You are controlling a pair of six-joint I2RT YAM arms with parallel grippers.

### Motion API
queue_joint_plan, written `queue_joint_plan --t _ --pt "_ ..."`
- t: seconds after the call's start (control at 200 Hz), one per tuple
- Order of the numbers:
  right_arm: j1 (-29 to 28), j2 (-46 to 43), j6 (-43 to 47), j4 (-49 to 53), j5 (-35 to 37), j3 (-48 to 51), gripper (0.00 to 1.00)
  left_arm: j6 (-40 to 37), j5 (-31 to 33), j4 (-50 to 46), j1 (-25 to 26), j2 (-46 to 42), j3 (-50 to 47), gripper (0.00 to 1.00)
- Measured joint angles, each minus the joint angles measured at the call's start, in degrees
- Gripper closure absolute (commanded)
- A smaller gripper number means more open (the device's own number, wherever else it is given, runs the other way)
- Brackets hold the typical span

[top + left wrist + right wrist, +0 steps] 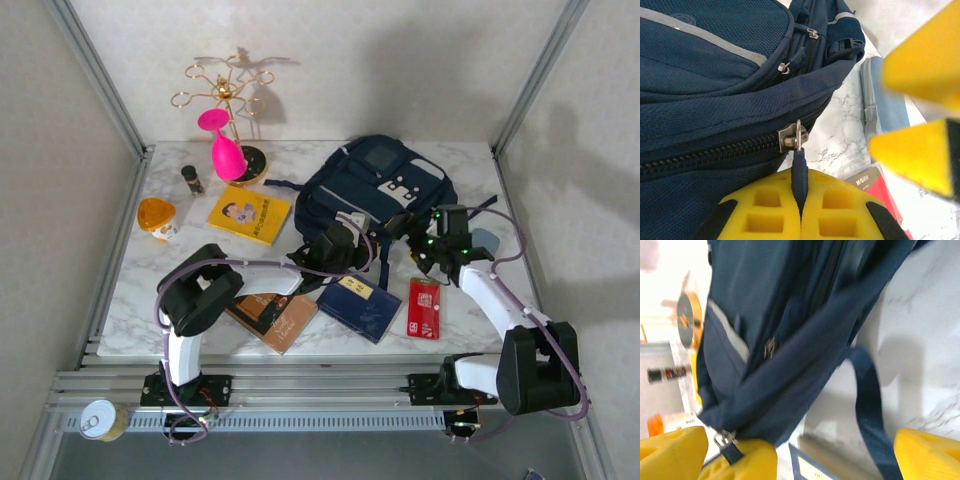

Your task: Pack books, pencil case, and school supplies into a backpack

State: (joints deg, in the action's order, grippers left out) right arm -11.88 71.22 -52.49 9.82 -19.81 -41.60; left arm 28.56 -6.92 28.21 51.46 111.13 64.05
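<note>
The navy backpack (375, 185) lies at the back middle of the table, its zipper (715, 152) closed up to the slider (792, 137). My left gripper (801, 200) is shut on the zipper pull (800, 172) at the bag's near edge. My right gripper (432, 255) hangs open beside it on the right, holding nothing; its yellow fingers (920, 70) show in the left wrist view. Books lie flat: yellow (248, 214), brown-and-black (272, 315), navy (358, 306). The red school supplies packet (424, 307) sits near front right. The grey-blue pencil case (885, 105) lies right of the bag, partly behind the right arm.
A gold wire stand with a pink piece (228, 150), a small dark bottle (191, 179) and an orange cup (157, 217) occupy the back left. A loose backpack strap (867, 405) trails over the marble. A tin (100, 420) sits off the table at front left.
</note>
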Motion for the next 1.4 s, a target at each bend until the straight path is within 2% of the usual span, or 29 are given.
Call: queue_joint_plan --t 0.12,0.195,0.275,0.496,0.576,0.671,0.816,0.961,0.991,1.031,1.051,1.091,1.121,1.191,1.267,1.402 --pt "-2.7 2.5 -5.4 -5.4 -1.0 0.0 0.04 0.2 0.0 0.1 0.3 0.1 0.1 1.00" --pt "-3.3 5.3 -8.1 -8.9 -0.8 0.0 0.11 0.2 0.0 0.1 0.3 0.1 0.1 1.00" --pt "-4.0 8.5 -9.0 -10.8 0.4 -1.0 0.25 0.4 0.0 0.1 0.3 0.1 0.1 1.00" --pt "-5.3 14.9 -8.1 -12.2 3.3 -5.9 0.76 0.4 0.2 -0.2 0.3 -0.1 0.1 1.00" --pt "-5.4 16.0 -5.1 -11.2 3.4 -7.5 0.90 0.4 0.5 -1.7 0.3 -0.5 -0.1 1.00" --pt "-5.7 16.4 -1.2 -7.5 3.6 -10.3 1.00 0.2 0.9 -3.5 0.3 -2.6 -1.6 1.00" --pt "-2.9 15.2 5.3 -3.7 -0.2 -12.1 1.00 0.2 1.8 -5.3 -0.7 -9.7 -6.4 1.00" --pt "5.4 15.2 11.5 3.2 -5.3 -15.9 1.00 -0.5 1.3 -6.0 -2.7 -14.8 -11.0 1.00" --pt "6.6 15.6 12.7 4.7 -5.8 -17.3 0.97 -0.7 0.9 -6.0 -3.3 -15.1 -11.6 1.00" --pt "7.6 16.2 14.1 6.4 -6.0 -19.3 0.88 -1.0 0.4 -6.0 -4.1 -15.2 -12.0 1.00" --pt "7.8 16.5 14.5 7.0 -6.0 -20.0 0.79 -1.0 0.1 -6.0 -4.4 -15.2 -12.1 1.00" --pt "8.0 16.9 15.1 7.6 -5.9 -21.1 0.55 -1.2 -0.7 -6.1 -5.2 -15.2 -12.1 1.00" --pt "8.0 17.0 15.8 7.3 -5.2 -21.5 0.45 -1.3 -1.1 -6.2 -5.8 -15.2 -12.1 1.00" --pt "8.0 16.8 15.9 7.1 -2.5 -22.3 0.35 -1.3 -1.8 -6.8 -6.4 -15.0 -11.6 1.00" --pt "7.3 15.7 15.4 7.9 1.4 -22.3 0.20 -0.9 -2.6 -7.5 -6.5 -13.9 -10.1 1.00" --pt "4.7 9.4 11.3 8.2 3.8 -16.5 0.06 0.2 -3.0 -7.4 -5.5 -11.2 -6.8 1.00"
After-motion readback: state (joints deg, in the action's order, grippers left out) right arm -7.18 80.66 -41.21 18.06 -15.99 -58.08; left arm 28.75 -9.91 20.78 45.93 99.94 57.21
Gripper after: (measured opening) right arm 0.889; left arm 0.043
